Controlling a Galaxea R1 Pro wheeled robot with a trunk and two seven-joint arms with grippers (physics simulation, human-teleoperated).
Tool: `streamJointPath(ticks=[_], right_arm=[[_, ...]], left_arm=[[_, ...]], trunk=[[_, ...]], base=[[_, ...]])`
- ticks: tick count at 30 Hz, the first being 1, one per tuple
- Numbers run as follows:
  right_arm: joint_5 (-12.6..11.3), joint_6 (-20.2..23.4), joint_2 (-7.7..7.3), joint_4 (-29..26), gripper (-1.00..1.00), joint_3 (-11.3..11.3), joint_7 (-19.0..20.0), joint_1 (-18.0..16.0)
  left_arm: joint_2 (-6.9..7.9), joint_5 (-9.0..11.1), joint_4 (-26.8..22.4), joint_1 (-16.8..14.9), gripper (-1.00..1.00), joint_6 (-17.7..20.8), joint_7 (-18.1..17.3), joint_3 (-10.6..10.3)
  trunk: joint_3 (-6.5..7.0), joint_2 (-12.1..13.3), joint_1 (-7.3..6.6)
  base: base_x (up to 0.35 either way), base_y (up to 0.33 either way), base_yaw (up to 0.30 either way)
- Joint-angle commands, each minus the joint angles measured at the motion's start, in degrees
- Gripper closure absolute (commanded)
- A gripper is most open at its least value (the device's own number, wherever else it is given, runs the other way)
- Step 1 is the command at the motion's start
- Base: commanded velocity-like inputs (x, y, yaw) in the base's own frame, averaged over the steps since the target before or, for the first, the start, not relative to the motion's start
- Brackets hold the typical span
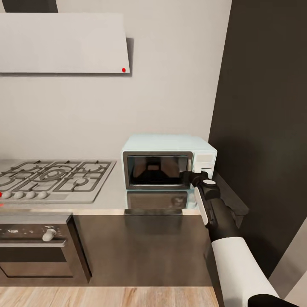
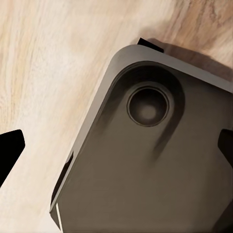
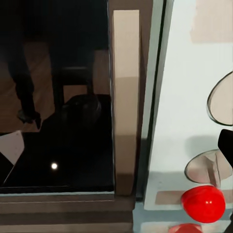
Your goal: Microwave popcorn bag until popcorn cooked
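**A:** Which step does the robot seem to be on?

**B:** It looks like the microwave stage. The right gripper [image 1: 186, 175] is up against the front of the microwave [image 1: 168, 164], right where the dark glass door meets the white knob panel. The right wrist view looks straight at the door's vertical handle [image 3: 125, 102], with a knob [image 3: 206, 169] and a red indicator dot [image 3: 203, 204] beside it. The door looks closed.

**A:** So what does the next move call for?

**B:** Probably either hooking that handle and swinging the door out, or turning a knob. Which one depends on whether the bag is already inside, and that cannot be judged here.

**A:** Where is the popcorn bag, then?

**B:** It cannot be made out. The glass is dark and reflective, so the cavity's contents are hidden, and the visible stretch of countertop [image 1: 111, 194] beside the gas hob [image 1: 53, 179] carries no bag.

**A:** And the grippers?

**B:** The right one's fingers are too small and dark to tell whether they are spread or pressed together. The left gripper's [image 2: 116, 155] dark fingertips sit at opposite edges of its view, spread wide, holding nothing, over the robot's grey base [image 2: 145, 160] and the wood floor [image 2: 43, 73].
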Motion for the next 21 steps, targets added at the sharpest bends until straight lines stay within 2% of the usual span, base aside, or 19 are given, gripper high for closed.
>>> streamJointPath(ticks=[1,5,10,21], right_arm=[[0.6,0.3,0.05,-0.1,-1.00,-0.1,0.2,0.0],[1.1,0.2,0.05,-0.1,-1.00,-0.1,0.2,0.0],[1.2,0.2,0.05,-0.1,-1.00,-0.1,0.2,0.0],[1.0,0.2,0.03,-0.1,-1.00,-0.1,0.3,0.0]], left_arm=[[-0.02,-0.1,0.0,0.0,-1.00,-0.1,0.1,0.4],[-0.02,-0.2,0.0,0.0,-1.00,0.0,0.0,0.3],[-0.02,-0.2,0.0,0.0,-1.00,-0.1,0.0,0.3],[-0.02,-0.1,0.0,0.0,-1.00,-0.1,0.1,0.3]], trunk=[[-0.06,0.0,0.00],[-0.06,0.0,0.00],[-0.06,0.0,0.00],[-0.06,0.0,0.00]], base=[[0.000,0.000,0.000],[0.012,0.000,0.000],[0.184,0.000,0.000],[0.010,0.000,0.000]])
